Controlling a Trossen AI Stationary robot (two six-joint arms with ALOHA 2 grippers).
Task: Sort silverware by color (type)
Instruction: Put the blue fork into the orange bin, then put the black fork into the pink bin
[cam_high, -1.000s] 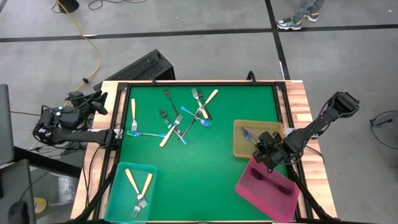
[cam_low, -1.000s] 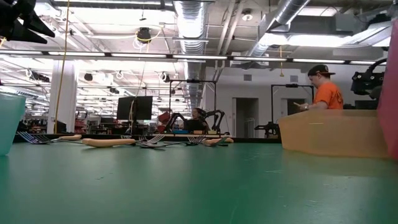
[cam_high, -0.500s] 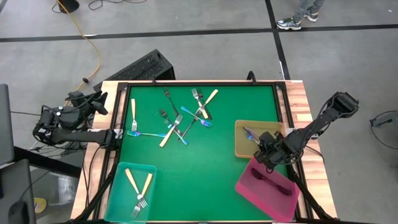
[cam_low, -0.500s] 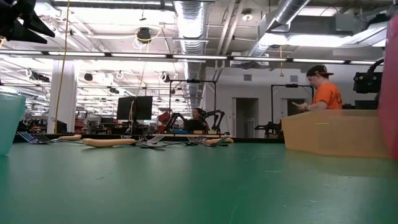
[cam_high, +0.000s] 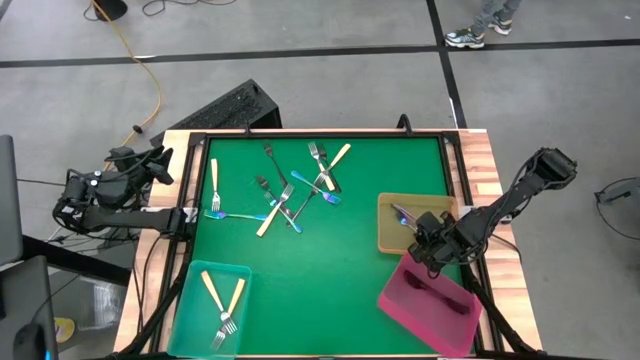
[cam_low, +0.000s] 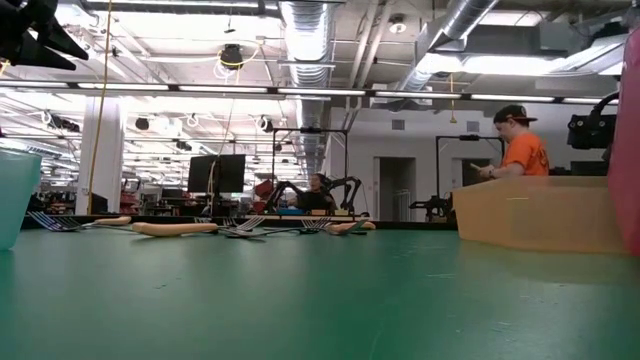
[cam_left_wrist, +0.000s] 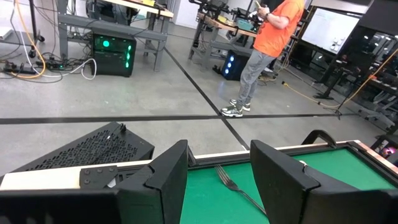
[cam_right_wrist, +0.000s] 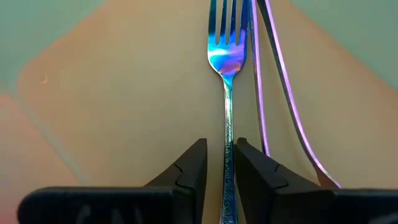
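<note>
High view: the right gripper (cam_high: 428, 243) is seen over the tan tray (cam_high: 387, 240) near the desk's right edge, with the pink tray (cam_high: 430, 312) just beside it at the front right corner. A loose cluster of forks (cam_high: 290, 190) lies on the green desk (cam_high: 330, 270) toward the rear left. Two cream-handled forks (cam_high: 222, 300) lie in the teal tray (cam_high: 190, 305) at the front left corner. The left gripper (cam_high: 150, 165) is parked off the desk's left edge.

Low view: the forks (cam_low: 240, 226) are seen lying flat far across the desk, the tan tray (cam_low: 530, 212) nearer on the right. A person in an orange shirt (cam_low: 522, 152) stands in the room behind.

Left wrist view: the left fingers (cam_left_wrist: 283, 180) are seen spread apart, holding nothing.

Right wrist view: an iridescent blue fork (cam_right_wrist: 226, 74) lies on the tan tray's floor (cam_right_wrist: 124, 93), its handle running between the right fingers (cam_right_wrist: 193, 167). These are parted narrowly; whether they grip the handle cannot be told. A second iridescent piece (cam_right_wrist: 280, 81) lies beside it.
</note>
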